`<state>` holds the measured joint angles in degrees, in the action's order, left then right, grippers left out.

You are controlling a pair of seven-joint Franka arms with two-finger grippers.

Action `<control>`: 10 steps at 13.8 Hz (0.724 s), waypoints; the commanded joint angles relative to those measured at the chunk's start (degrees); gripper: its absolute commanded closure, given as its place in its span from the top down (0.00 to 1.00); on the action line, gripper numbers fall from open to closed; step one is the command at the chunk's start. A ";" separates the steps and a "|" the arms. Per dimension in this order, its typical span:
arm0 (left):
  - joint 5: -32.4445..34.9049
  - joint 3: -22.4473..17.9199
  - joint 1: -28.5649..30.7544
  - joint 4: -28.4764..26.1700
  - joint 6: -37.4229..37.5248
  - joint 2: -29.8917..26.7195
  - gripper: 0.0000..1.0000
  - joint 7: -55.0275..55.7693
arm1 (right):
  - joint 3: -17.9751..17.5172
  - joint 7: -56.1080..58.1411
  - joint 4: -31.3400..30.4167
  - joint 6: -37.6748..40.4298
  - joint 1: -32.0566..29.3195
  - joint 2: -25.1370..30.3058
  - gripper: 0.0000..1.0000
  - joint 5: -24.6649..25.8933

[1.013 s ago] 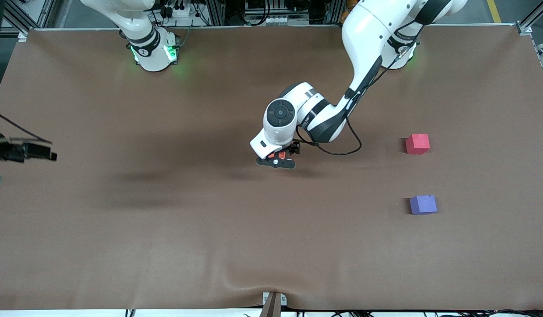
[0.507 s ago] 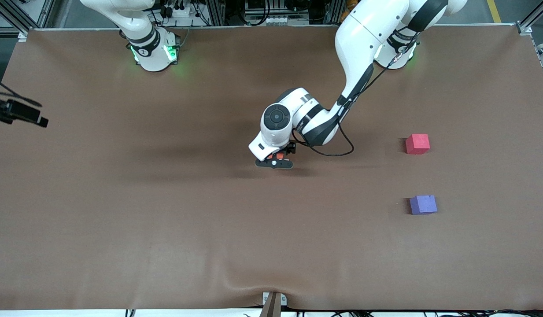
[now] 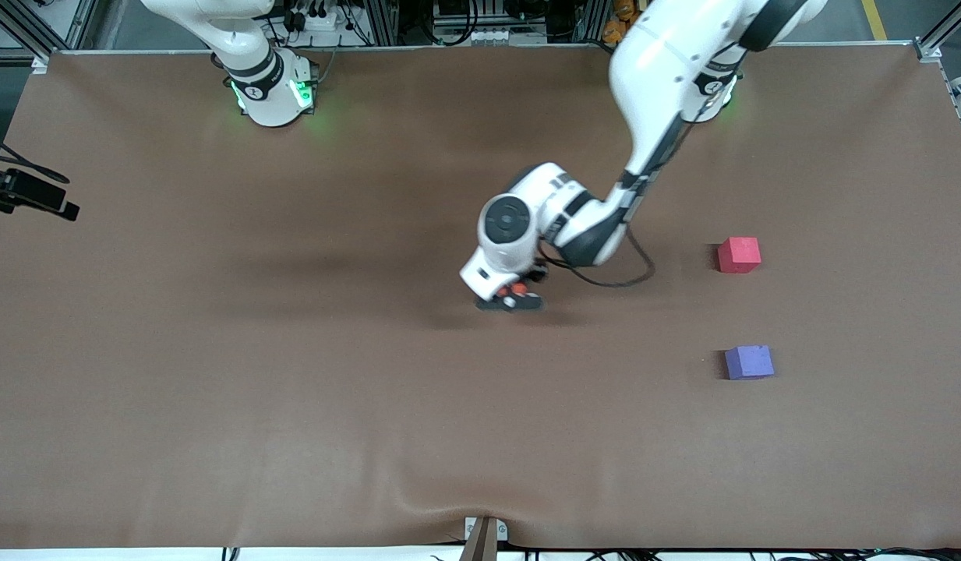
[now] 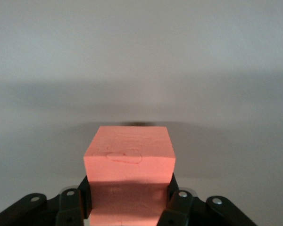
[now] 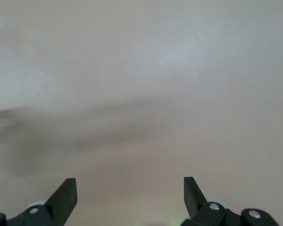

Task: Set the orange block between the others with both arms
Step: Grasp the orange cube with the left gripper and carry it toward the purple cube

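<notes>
The orange block (image 4: 129, 155) sits between the fingers of my left gripper (image 4: 129, 197), which is shut on its two sides. In the front view the left gripper (image 3: 510, 300) is low over the middle of the table, and only a sliver of the orange block (image 3: 519, 290) shows under the wrist. The red-pink cube (image 3: 739, 255) and the blue-purple cube (image 3: 749, 362) rest toward the left arm's end of the table, the blue-purple one nearer the front camera, with a gap between them. My right gripper (image 5: 130, 181) is open with nothing between its fingers, at the edge of the right arm's end (image 3: 30, 196).
A brown cloth (image 3: 293, 389) covers the whole table, with a small wrinkle at its front edge by a clamp (image 3: 482, 536). A black cable (image 3: 605, 282) loops from the left wrist. Both arm bases stand along the table edge farthest from the front camera.
The left gripper has closed on the orange block and shifted slightly toward the left arm's end. The right gripper has drawn back at the table's edge, farther from the front camera.
</notes>
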<state>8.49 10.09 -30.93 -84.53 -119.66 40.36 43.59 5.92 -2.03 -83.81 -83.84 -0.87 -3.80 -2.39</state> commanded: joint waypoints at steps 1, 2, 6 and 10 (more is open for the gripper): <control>1.88 0.72 11.12 -3.26 3.38 -6.68 0.00 -7.26 | -0.03 -1.31 0.04 -0.36 0.78 0.29 1.00 3.96; 1.97 0.72 15.42 -4.49 3.30 -7.39 0.00 -11.30 | 0.32 -1.22 0.05 -0.27 0.17 0.29 1.00 3.80; 1.97 1.42 27.04 -13.52 -0.46 -11.33 0.00 -22.04 | 0.32 -4.71 2.40 5.26 -0.19 0.29 1.00 3.27; 1.97 1.94 36.71 -27.24 -9.69 -17.41 0.00 -35.04 | 0.59 -8.52 2.33 6.94 -1.15 0.20 1.00 3.18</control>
<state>9.53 10.62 1.08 -102.59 -125.07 28.78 13.36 6.74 -9.31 -82.27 -77.77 -1.00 -3.58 0.18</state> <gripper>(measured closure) 0.445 0.000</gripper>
